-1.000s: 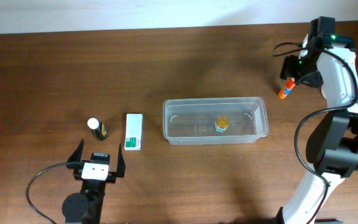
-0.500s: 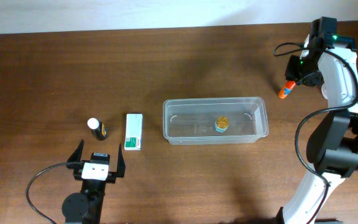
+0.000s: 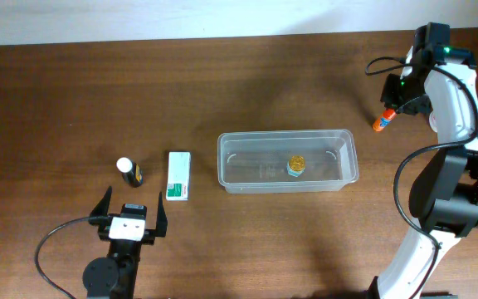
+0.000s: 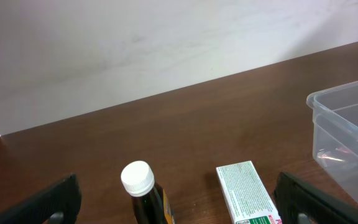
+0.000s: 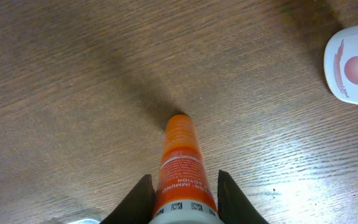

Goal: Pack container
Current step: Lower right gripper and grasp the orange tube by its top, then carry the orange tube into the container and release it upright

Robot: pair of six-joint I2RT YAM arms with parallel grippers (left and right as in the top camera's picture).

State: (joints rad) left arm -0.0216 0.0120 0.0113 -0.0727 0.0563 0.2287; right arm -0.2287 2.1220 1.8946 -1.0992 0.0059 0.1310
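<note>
Your right gripper (image 3: 393, 103) sits at the far right of the table (image 3: 73, 100), well apart from the container (image 3: 247, 162). Its fingers (image 5: 140, 200) pinch an orange tube (image 5: 180, 155) from both sides, with the tube's tip pointing down at the wood. You cannot tell whether the tip touches the wood. A white round bottle (image 5: 354, 65) with a red label lies near the tube, on its right in the wrist view.

The container rests near the middle of the table, long side across. A small jar with a gold lid (image 3: 296, 166) stands inside it, right of centre.

Your left gripper (image 3: 133, 203) waits at the near left with its fingers spread wide and nothing between them. Just ahead of it stand a dark bottle with a white cap (image 3: 129, 171) and a green and white box (image 3: 178, 175), side by side but apart. The box lies just left of the container.
</note>
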